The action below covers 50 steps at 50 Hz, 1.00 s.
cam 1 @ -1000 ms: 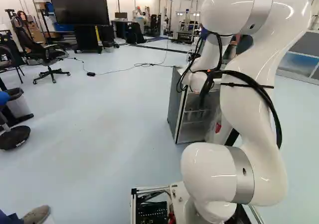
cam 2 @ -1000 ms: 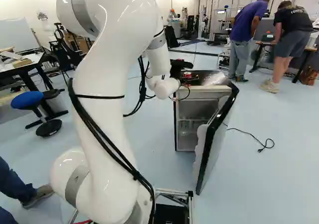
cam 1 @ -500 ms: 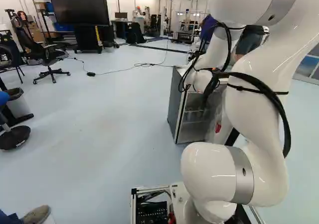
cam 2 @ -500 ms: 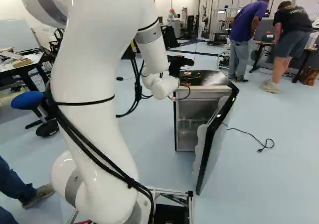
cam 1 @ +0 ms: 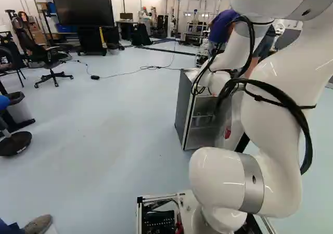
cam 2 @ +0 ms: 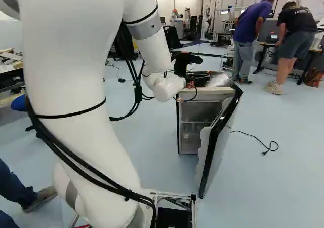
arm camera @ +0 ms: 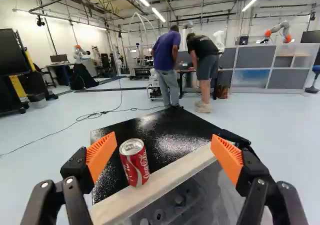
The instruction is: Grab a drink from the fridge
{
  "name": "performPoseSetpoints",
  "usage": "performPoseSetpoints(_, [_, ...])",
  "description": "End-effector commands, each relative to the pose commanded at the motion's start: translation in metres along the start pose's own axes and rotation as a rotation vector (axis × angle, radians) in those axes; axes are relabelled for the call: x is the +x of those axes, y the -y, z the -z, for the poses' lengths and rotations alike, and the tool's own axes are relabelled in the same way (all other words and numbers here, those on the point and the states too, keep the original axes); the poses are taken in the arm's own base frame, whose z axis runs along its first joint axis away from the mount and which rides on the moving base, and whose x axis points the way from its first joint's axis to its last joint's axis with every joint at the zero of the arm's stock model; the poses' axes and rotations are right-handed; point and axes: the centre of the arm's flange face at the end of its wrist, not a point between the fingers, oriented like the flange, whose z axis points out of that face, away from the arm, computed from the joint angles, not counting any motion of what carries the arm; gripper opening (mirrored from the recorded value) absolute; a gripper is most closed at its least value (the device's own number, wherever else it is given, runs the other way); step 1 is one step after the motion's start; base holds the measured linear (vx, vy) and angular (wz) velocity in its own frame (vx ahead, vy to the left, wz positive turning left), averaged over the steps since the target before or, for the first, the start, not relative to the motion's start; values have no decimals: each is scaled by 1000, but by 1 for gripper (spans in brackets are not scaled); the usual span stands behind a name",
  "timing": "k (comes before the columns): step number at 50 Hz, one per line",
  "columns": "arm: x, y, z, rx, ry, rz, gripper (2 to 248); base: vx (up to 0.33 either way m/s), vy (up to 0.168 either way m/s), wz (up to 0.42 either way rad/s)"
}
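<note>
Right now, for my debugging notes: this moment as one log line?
Gripper: open | red can: upright on fridge top, ungripped | fridge door: open | task: drink not yet grabbed

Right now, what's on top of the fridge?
A red can stands on top of the fridge, close to its pale front edge. The open end effector covers parts of the top at both sides, so I can't see what, if anything, is there.
</note>
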Motion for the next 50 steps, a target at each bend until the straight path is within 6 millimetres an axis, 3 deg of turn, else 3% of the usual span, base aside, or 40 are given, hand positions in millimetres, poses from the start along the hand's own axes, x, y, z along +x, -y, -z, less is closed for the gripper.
performPoseSetpoints(21, [22, -32, 8, -65, -25, -8, 247, 0, 0, 0])
performPoseSetpoints(50, [37, -77, 1, -190, 108, -60, 247, 0, 0, 0])
